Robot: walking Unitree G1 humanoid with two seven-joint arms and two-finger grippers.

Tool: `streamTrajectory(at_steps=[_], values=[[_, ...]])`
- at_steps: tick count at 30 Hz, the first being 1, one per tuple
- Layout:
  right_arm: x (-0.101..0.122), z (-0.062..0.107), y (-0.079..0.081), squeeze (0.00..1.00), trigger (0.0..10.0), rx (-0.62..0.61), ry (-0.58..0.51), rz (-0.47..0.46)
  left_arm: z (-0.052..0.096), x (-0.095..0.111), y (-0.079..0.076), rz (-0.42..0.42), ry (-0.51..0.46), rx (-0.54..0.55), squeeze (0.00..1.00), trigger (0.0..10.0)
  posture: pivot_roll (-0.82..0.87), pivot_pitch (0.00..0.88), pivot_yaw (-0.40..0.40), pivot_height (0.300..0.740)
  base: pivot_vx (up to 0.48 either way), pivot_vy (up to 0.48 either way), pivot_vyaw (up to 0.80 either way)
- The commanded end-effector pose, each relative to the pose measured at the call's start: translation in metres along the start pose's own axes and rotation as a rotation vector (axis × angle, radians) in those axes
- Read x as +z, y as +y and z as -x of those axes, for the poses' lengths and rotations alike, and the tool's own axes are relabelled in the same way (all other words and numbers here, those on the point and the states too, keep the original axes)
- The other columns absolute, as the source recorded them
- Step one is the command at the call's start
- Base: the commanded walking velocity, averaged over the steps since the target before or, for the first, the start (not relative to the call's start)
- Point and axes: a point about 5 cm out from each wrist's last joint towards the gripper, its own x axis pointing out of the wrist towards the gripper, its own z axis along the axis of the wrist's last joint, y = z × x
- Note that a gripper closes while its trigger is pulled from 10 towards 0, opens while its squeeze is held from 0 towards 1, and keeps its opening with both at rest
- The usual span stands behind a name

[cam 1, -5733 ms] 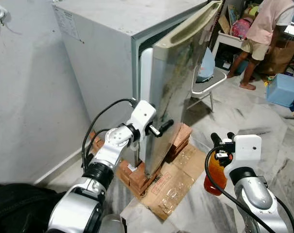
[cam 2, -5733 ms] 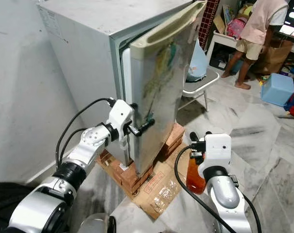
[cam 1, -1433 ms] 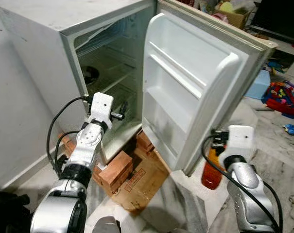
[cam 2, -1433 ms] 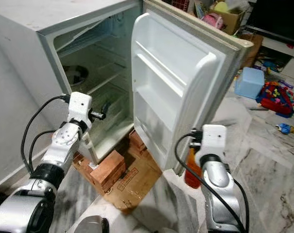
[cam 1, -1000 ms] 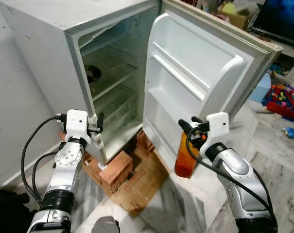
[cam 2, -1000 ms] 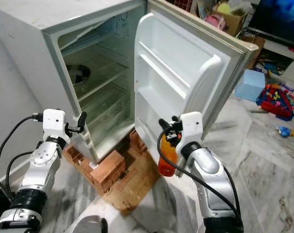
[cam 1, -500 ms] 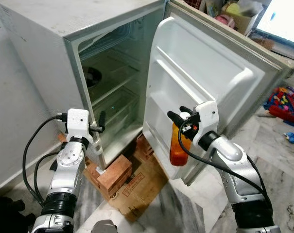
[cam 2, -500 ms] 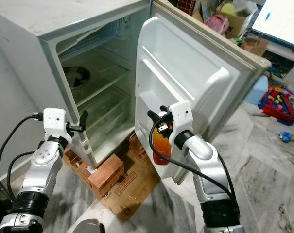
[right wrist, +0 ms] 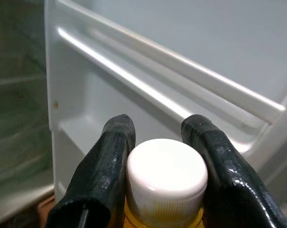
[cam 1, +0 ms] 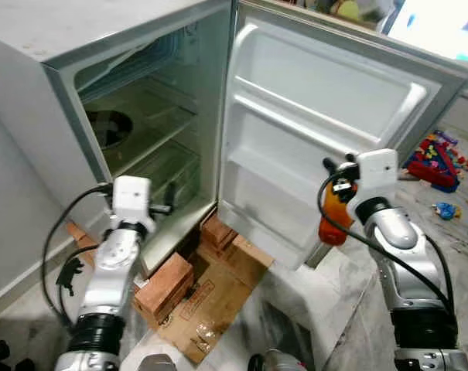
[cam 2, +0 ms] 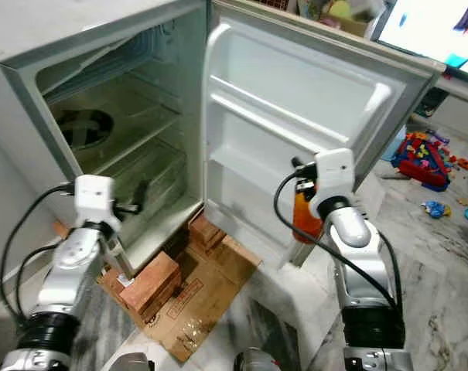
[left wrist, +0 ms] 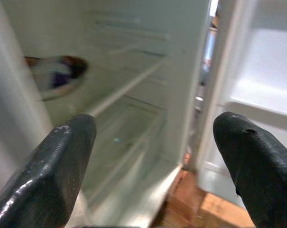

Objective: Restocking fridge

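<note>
- The orange bottle (cam 1: 332, 219) hangs upright by its neck in the right gripper (right wrist: 158, 171), just in front of the open fridge door (cam 1: 319, 131), near that door's outer edge and level with its lower shelf.
- The right wrist view shows the two black fingers (right wrist: 107, 164) pressed against either side of the bottle's white ribbed cap (right wrist: 165, 175), with yellow-orange plastic just below it; the head views show the amber body hanging beneath the white gripper housing.
- Behind the cap, the door's inner lining is smooth white moulded plastic with long rounded rails (right wrist: 148, 90) across it.
- The fridge (cam 1: 79, 69) is a grey box, its cavity pale with clear shelves; a dark round bowl-like thing (cam 1: 106, 127) sits on an upper shelf at the back, blurred in the left wrist view.
- The left gripper (left wrist: 152, 156) is held at the cabinet's lower front edge, fingers spread wide with nothing between them; they are glossy black and rounded.
- The fridge stands on reddish bricks (cam 1: 165, 284) over a flattened brown cardboard sheet (cam 1: 210, 301) on a marbled grey floor (cam 2: 435, 286).
- Bright plastic toys (cam 1: 438, 154) lie scattered on the floor beyond the door's edge.
</note>
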Motion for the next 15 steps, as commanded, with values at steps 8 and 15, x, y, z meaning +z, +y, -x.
streamTrajectory(at_steps=[8,15], values=[[0.007,0.004,0.023,0.00,10.0,0.074,-0.060,-0.032,-0.003,0.007,-0.013,-0.018,-0.017,-0.067,0.00,10.0,0.07,0.000,-0.066,0.740,0.000,0.000,0.00],[0.000,0.017,0.042,0.00,10.0,0.082,-0.057,-0.079,-0.001,0.008,-0.005,-0.026,-0.015,-0.062,0.00,10.0,0.06,0.000,-0.052,0.740,0.000,-0.373,0.00]])
